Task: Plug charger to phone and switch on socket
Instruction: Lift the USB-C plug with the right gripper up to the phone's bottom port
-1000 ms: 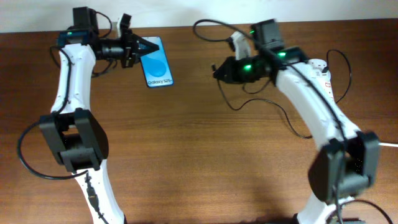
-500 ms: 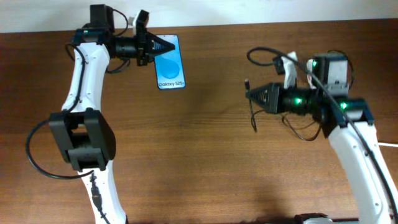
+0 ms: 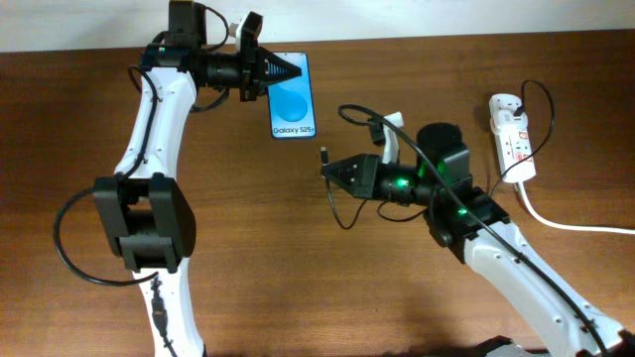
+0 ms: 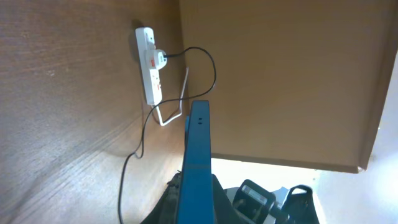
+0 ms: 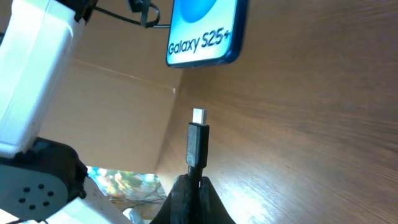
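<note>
The phone [image 3: 293, 97], blue screen with "Galaxy S25+", is held by its top end in my left gripper [image 3: 282, 71], which is shut on it at the table's back. In the left wrist view the phone [image 4: 196, 163] shows edge-on between the jaws. My right gripper [image 3: 332, 171] is shut on the charger's black plug [image 5: 198, 144], whose tip [image 3: 324, 155] points toward the phone's bottom edge [image 5: 202, 37], a short gap away. The thin black cable [image 3: 364, 117] loops back to the white socket [image 3: 511, 135] at the right, where it is plugged in.
The socket's thick white cord [image 3: 566, 223] runs off the right edge. The socket also shows in the left wrist view [image 4: 152, 66]. Cardboard walls stand at the table's left and right sides. Brown wooden table [image 3: 248, 248] lies between the arms.
My left gripper has carried the phone to the right. My right gripper has swung back toward me with the plug, bringing its tip near the phone's bottom end and uncovering the socket.
</note>
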{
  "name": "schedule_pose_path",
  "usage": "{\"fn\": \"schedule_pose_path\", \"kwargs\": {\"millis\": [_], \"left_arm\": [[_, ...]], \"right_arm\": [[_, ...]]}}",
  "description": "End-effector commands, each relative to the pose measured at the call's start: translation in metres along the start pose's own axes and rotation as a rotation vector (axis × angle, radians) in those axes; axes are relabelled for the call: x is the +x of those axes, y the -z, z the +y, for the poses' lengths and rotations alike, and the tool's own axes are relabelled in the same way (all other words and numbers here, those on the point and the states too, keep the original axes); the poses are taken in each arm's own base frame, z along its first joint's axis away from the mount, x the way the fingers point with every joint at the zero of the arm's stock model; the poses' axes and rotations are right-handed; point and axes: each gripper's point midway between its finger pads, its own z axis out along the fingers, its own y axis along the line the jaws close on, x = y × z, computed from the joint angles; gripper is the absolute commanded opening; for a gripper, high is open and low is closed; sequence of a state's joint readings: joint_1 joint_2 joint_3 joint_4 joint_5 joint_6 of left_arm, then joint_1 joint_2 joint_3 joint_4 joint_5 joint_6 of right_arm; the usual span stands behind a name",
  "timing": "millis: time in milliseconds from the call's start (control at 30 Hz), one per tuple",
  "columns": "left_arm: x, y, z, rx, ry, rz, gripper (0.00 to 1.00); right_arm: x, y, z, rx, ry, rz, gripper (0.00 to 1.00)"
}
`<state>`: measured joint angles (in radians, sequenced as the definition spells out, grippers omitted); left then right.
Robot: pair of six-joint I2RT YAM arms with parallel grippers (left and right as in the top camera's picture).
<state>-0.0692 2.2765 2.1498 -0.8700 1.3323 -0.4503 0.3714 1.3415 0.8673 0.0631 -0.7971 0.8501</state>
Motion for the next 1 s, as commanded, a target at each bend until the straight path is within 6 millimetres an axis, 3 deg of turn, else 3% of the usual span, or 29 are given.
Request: {"fn": "schedule_pose_path", "kwargs": {"millis": [0,200,433,967], "left_arm": [[0.004,-0.006,-0.016,0.045,0.018,0.029,0.0],[-0.002,-0.009,-0.021,0.05,0.048,0.022,0.0],[0.004,-0.027,-0.02,0.024,0.05,0.038,0.0],[0.007,-0.04,-0.018,-0.002,0.045,0.044,0.0]], "right_arm": [[0.006,-0.017,-0.012,0.022,-0.087,0.021,0.04],[-0.001,-0.019,-0.005,-0.013,-0.078,-0.004,0.04],[-0.006,-0.019,-0.001,-0.026,-0.061,-0.022,0.04],[-0.008,-0.019,0.001,-0.033,-0.05,-0.029,0.04]]}}
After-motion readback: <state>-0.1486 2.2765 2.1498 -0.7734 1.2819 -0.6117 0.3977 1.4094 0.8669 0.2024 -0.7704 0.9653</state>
